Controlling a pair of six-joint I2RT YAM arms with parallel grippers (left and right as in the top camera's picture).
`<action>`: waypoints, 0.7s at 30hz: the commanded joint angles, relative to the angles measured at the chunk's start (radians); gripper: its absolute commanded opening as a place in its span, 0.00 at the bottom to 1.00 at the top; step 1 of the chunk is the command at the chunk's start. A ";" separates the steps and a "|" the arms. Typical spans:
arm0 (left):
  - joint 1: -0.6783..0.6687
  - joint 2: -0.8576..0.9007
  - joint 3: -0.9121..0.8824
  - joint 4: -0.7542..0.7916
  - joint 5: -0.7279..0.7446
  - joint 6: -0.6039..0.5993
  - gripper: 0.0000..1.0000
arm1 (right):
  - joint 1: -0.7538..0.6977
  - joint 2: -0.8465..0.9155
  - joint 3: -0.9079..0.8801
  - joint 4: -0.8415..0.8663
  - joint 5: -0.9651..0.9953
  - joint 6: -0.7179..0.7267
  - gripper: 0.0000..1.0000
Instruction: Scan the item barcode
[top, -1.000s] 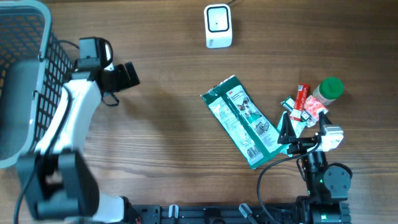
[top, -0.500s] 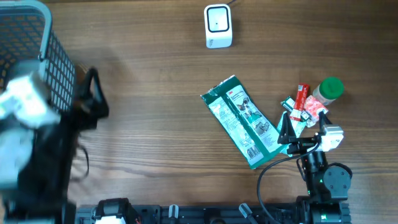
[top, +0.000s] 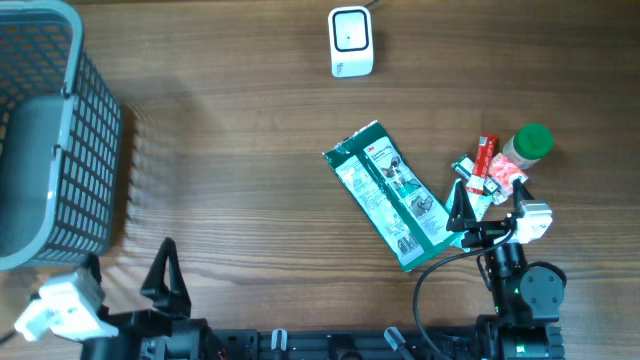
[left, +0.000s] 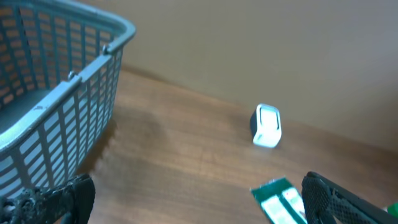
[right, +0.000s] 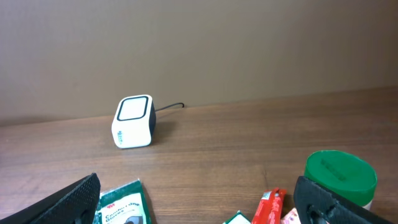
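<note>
The white barcode scanner (top: 350, 42) stands at the back centre of the wooden table. A green packet (top: 390, 195) lies flat right of centre. My right gripper (top: 487, 212) hovers open at the front right, just right of the packet's near end and in front of a cluster of small items, with nothing between its fingers. In the right wrist view the scanner (right: 134, 121) is far ahead and the green packet (right: 124, 205) lies by the left finger. My left gripper (top: 125, 278) is open and empty at the front left edge. Its wrist view shows the scanner (left: 267, 124) and the packet's corner (left: 280, 199).
A grey mesh basket (top: 95, 150) fills the far left of the table. A green-lidded bottle (top: 531, 141), a red stick packet (top: 485, 158) and other small packets lie at the right, close to my right gripper.
My left arm has pulled back from beside the basket to the front left edge of the table. The right arm and all items have stayed put.
</note>
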 joint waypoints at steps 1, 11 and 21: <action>-0.005 -0.107 -0.129 0.073 -0.002 0.012 1.00 | -0.005 -0.011 -0.001 0.003 0.013 0.019 1.00; -0.004 -0.240 -0.509 0.559 0.012 0.012 1.00 | -0.005 -0.011 -0.001 0.003 0.013 0.019 1.00; -0.004 -0.241 -0.866 1.327 0.013 -0.071 1.00 | -0.005 -0.011 -0.001 0.003 0.013 0.018 1.00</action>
